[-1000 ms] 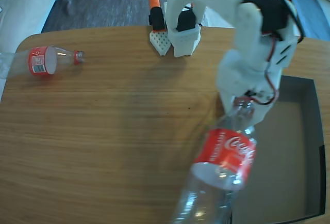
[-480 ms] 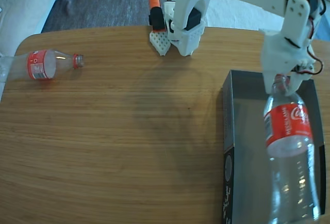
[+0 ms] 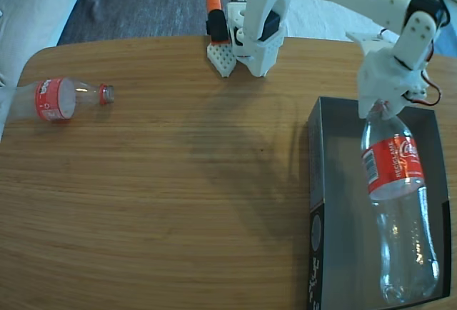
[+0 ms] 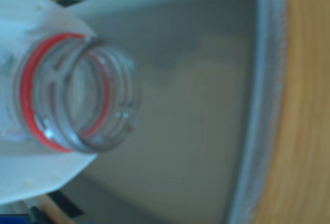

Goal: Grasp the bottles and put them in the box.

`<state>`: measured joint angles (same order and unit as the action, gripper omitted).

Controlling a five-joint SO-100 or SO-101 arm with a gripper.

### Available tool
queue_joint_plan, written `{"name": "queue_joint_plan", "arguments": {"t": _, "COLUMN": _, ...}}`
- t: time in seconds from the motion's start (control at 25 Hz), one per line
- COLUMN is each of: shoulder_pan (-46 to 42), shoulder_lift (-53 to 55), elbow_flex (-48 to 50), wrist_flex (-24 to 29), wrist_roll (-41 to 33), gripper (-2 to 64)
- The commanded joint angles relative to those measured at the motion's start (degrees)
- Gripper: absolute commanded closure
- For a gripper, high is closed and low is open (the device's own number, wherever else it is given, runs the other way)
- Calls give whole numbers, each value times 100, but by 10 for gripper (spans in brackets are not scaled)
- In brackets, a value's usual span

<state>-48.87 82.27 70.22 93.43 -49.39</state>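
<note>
held bottle (image 3: 395, 203): clear, ribbed plastic with a red label and white lettering, hanging by its neck inside the box (image 3: 321, 181), base low near the box's near end, mouth up toward the far end. probably carried neck-first because the neck is the only narrow, stiff part a small claw can close around; the thin body would flex. in the wrist view, open threaded mouth and red neck ring (image 4: 36, 100) pressed against a white claw finger (image 4: 31, 28), grey box floor beyond, all blurred. claw (image 3: 376, 106) clamped on the bottle at the neck, judging by how the bottle hangs from it. tilted lengthwise along the box, likely because the bottle is nearly as long as the box and fits only that way.

box: dark grey cardboard, low walls, matte grey inside, black-and-white print on the outer side facing left in the fixed view.

second bottle (image 3: 61, 98): same kind, lying on its side well to the left of the box, at the far left edge of the table (image 3: 164, 196), mouth pointing toward the box. not yet collected.

table: smooth wood grain, rounded corners. white arm base (image 3: 257, 24) beyond the box's far left corner, an orange-tipped part (image 3: 214, 10) just beside it.
</note>
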Motion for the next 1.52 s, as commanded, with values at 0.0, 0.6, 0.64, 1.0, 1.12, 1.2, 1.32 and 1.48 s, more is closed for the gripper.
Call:
{"name": "queue_joint_plan", "arguments": {"t": 0.0, "shoulder_pan": -35, "shoulder_lift": 325, "elbow_flex": 70, "wrist_flex": -185, "wrist_roll": 26, "gripper": 618}}
{"name": "queue_joint_plan", "arguments": {"t": 0.6, "shoulder_pan": 220, "shoulder_lift": -773, "elbow_flex": -105, "wrist_flex": -650, "wrist_roll": 457, "gripper": 618}}
{"name": "queue_joint_plan", "arguments": {"t": 0.64, "shoulder_pan": 229, "shoulder_lift": -853, "elbow_flex": -105, "wrist_flex": -659, "wrist_roll": 448, "gripper": 618}}
{"name": "queue_joint_plan", "arguments": {"t": 1.0, "shoulder_pan": 325, "shoulder_lift": -1028, "elbow_flex": -9, "wrist_flex": -782, "wrist_roll": 396, "gripper": 618}}
{"name": "queue_joint_plan", "arguments": {"t": 1.12, "shoulder_pan": 413, "shoulder_lift": -1028, "elbow_flex": -9, "wrist_flex": -782, "wrist_roll": 396, "gripper": 617}}
{"name": "queue_joint_plan", "arguments": {"t": 1.2, "shoulder_pan": 448, "shoulder_lift": -1028, "elbow_flex": 0, "wrist_flex": -782, "wrist_roll": 387, "gripper": 617}}
{"name": "queue_joint_plan", "arguments": {"t": 1.32, "shoulder_pan": 501, "shoulder_lift": -932, "elbow_flex": 141, "wrist_flex": -782, "wrist_roll": 378, "gripper": 617}}
{"name": "queue_joint_plan", "arguments": {"t": 1.48, "shoulder_pan": 510, "shoulder_lift": -809, "elbow_flex": 264, "wrist_flex": -782, "wrist_roll": 387, "gripper": 617}}
